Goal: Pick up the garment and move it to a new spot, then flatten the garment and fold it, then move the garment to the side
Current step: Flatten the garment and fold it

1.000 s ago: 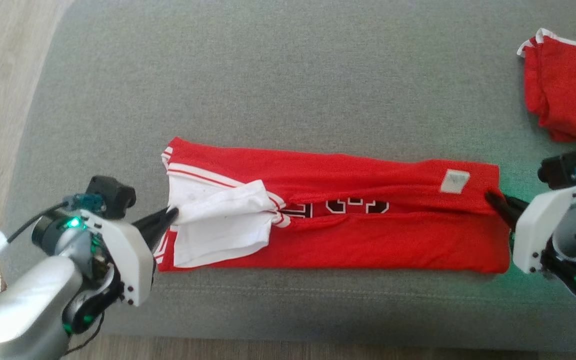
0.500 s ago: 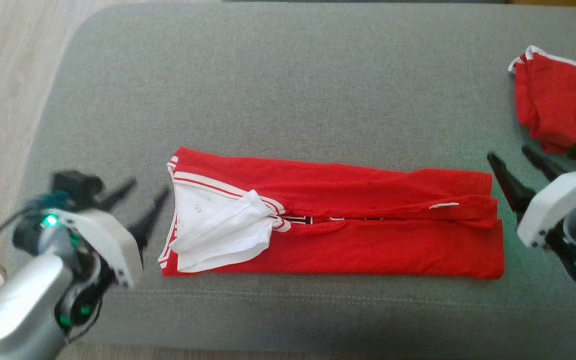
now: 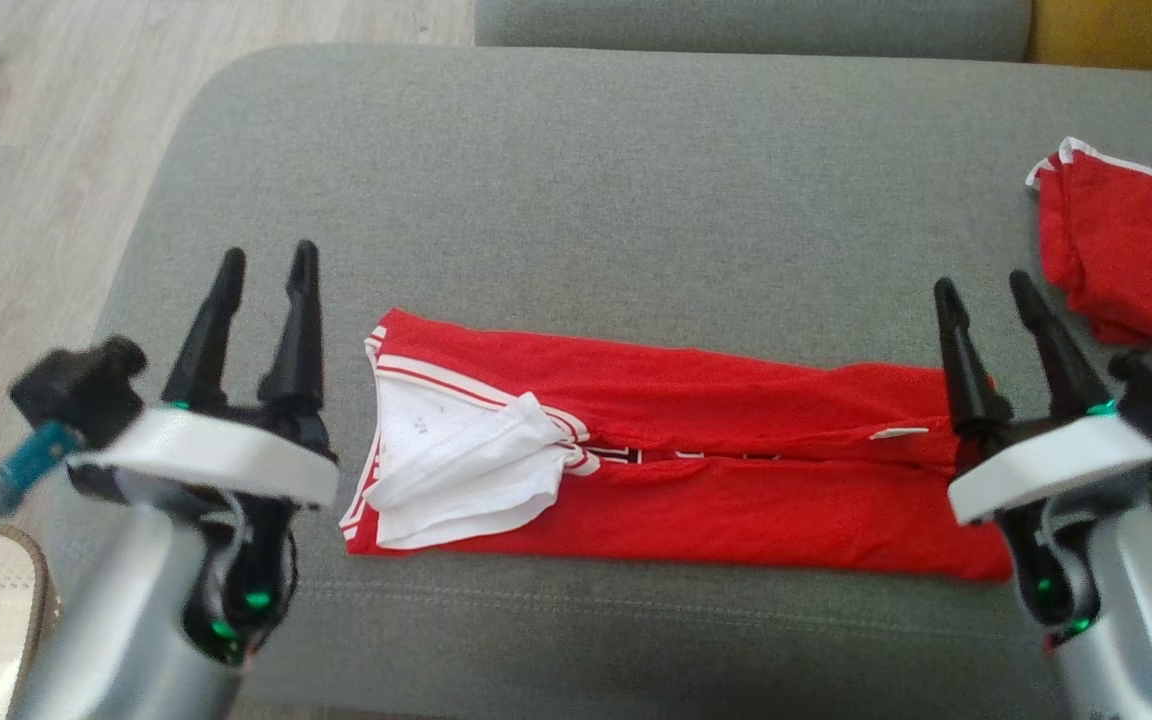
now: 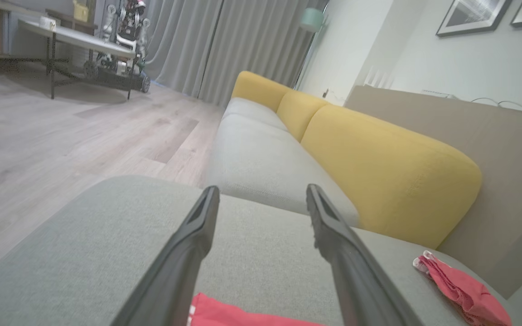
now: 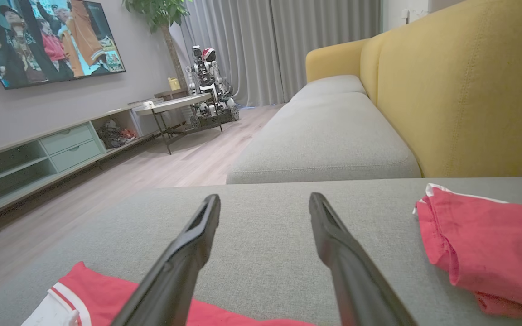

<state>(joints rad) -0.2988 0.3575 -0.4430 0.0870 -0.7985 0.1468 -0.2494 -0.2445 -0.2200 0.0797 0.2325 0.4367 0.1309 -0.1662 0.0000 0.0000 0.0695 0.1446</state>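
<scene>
1. The garment [image 3: 696, 470], a red jersey folded into a long band, lies flat across the grey cushion [image 3: 576, 200] (white collar end to the robot's left).
2. Left claw [image 3: 268, 252]: jaws wide, empty, just beside the collar end.
3. Right claw [image 3: 982, 282]: jaws wide, empty, at the opposite end.
4. Judgement: one claw at each end suits gripping both ends for the next fold.
5. A second red cloth [image 3: 1126, 250] lies well apart, unlikely to snag.

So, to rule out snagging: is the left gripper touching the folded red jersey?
Apart. The head view shows a strip of bare grey cushion between the open left gripper and the red jersey, at its white-trimmed end.
</scene>
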